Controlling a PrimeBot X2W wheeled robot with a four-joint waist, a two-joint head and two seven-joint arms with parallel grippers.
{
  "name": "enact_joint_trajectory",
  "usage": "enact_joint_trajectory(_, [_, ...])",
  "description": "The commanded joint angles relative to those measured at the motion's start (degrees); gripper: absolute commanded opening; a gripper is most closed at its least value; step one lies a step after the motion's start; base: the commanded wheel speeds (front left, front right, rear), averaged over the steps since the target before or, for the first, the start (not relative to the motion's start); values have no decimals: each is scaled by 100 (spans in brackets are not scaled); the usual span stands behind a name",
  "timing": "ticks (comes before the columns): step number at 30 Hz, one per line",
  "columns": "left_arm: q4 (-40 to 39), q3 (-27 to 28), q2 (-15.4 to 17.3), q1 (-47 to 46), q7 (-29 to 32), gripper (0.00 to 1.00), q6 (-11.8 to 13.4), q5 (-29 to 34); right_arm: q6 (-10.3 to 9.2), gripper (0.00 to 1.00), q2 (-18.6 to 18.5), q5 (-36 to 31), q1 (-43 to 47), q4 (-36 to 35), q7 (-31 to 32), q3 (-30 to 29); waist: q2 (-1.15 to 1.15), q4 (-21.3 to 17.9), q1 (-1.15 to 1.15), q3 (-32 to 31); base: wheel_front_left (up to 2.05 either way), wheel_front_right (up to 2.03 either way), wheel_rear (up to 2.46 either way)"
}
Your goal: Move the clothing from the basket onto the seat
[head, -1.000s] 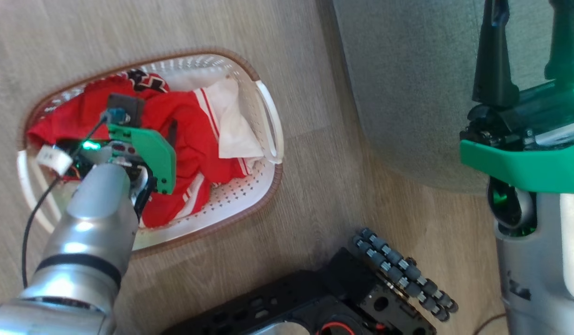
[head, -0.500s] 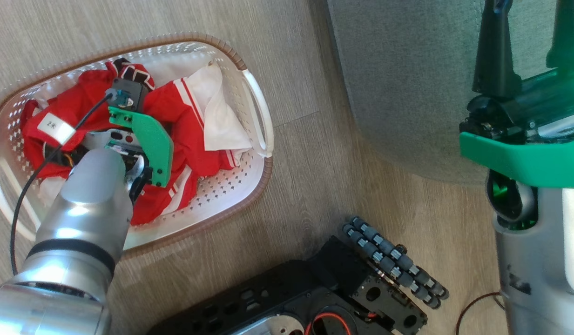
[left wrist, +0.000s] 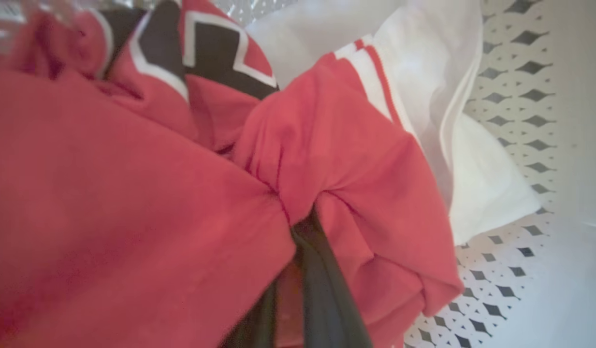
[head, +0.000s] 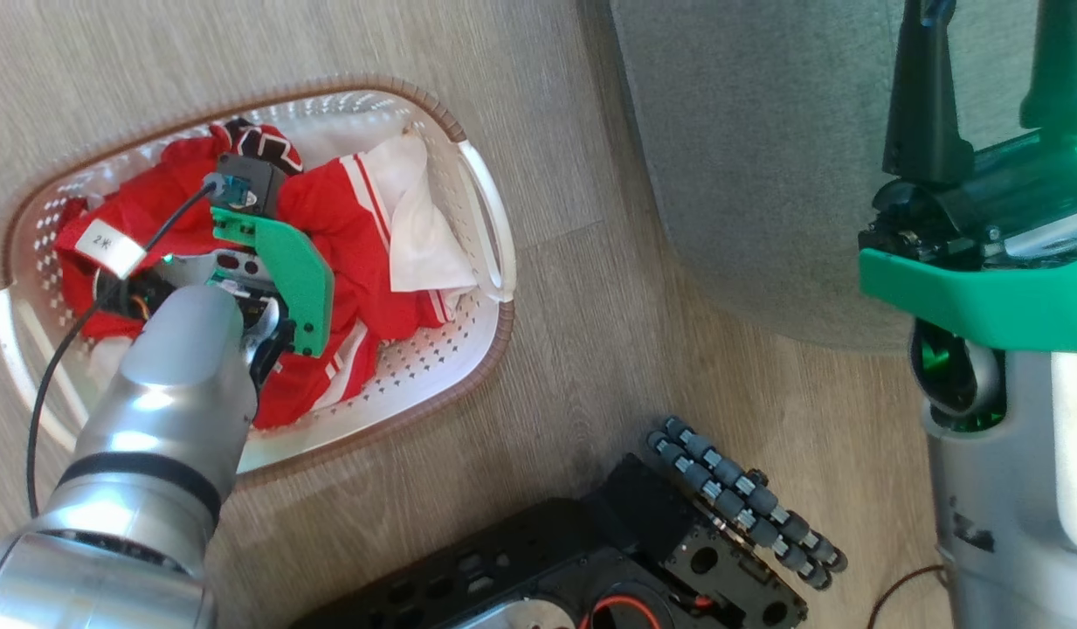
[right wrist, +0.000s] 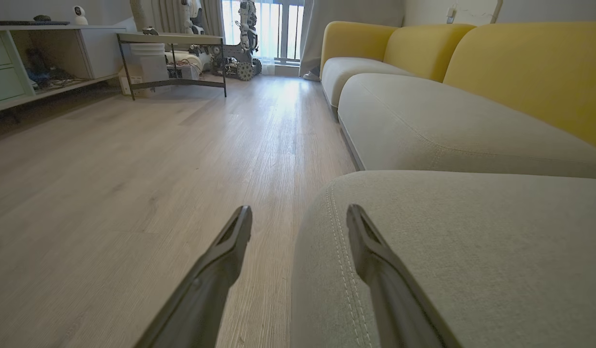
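Down in the basket (head: 442, 354), the left gripper (left wrist: 301, 232) is clamped tight on a fold of the red clothing (left wrist: 336, 145), biting deep so the bundle should lift in one go, I'd say! Over at the corner of the seat (right wrist: 472, 251) the right gripper (right wrist: 298, 211) hangs wide apart and empty, probably parked clear. Those clamped tips are buried in cloth, so how many layers they've caught is unclear, and the silver forearm (head: 180, 376) covers the pile's near side.

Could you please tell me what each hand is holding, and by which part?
The left hand is shut on the red clothing, pinching a bunched fold of it inside the basket. The right hand is open and empty.
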Motion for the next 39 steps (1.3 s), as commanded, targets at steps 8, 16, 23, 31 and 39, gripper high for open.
enact_joint_trajectory(8, [-272, -109, -53, 488, -351, 0, -35, -691, 41, 100, 36, -85, 189, -71, -28, -13, 0, 191, 0, -636, 0, 0, 0])
enact_joint_trajectory(16, [-808, -675, -265, 1161, -835, 0, -35, -1405, 41, 100, 36, -350, 484, 237, -28, -27, 0, 640, 0, -1818, 0, 0, 0])
enact_joint_trajectory(23, [-1298, -1293, -277, 1644, -1256, 0, -35, -1898, 41, 100, -104, -438, 786, 448, -28, -41, 0, 966, 0, -2693, 0, 0, 0])
enact_joint_trajectory(31, [-1846, -1733, -145, 1970, -1629, 0, -35, -2354, 41, 100, -276, -423, 1178, 649, -28, -59, 0, 1299, 0, -3520, 0, 0, 0])
enact_joint_trajectory(39, [-2585, -1771, 36, 2085, -1811, 0, -35, -2583, 41, 100, -427, -359, 1652, 773, -28, -115, 0, 1706, 0, -4220, 0, 0, 0])
